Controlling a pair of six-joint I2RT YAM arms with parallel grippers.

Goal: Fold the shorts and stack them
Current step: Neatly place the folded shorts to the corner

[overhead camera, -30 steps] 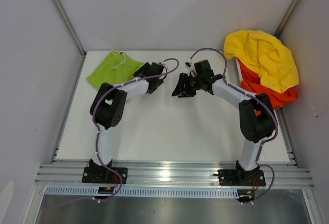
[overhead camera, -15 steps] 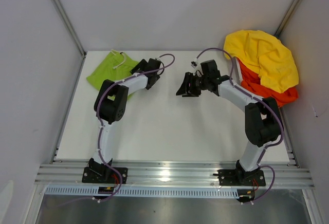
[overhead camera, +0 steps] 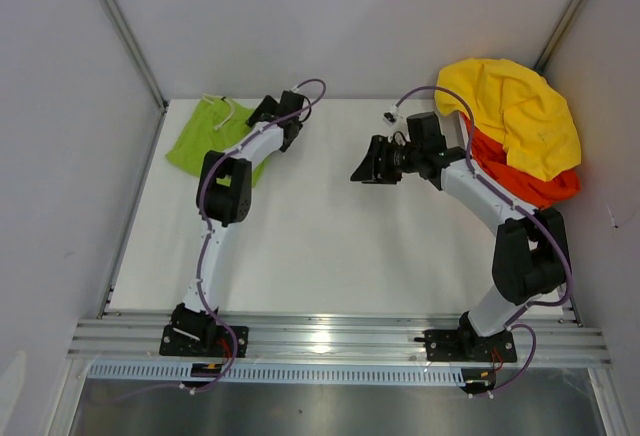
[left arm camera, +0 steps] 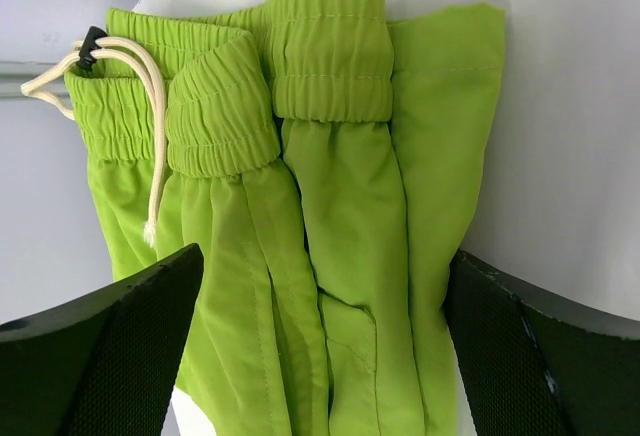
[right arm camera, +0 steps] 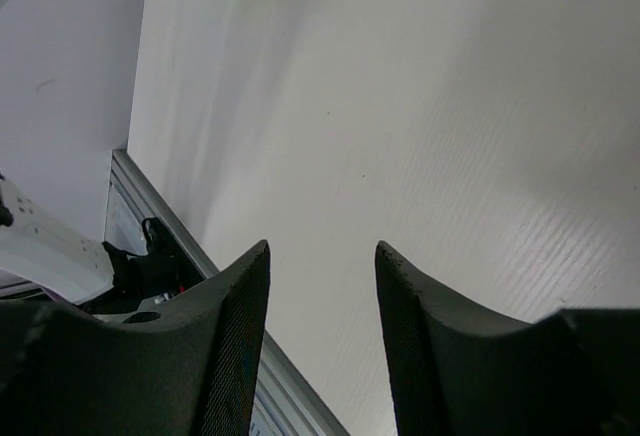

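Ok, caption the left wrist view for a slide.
Open left pincer over the folded lime-green shorts, white drawstring showing.

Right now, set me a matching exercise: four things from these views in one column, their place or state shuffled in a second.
Things
1. green shorts
2. yellow cloth
3. left gripper
4. right gripper

Place or state
A. open, over bare table, nothing between its fingers
B. far left of the table
C. lying on the orange cloth, far right
D. open wide, a finger either side of the green shorts

Pairs: 1-B, 2-C, 3-D, 4-A
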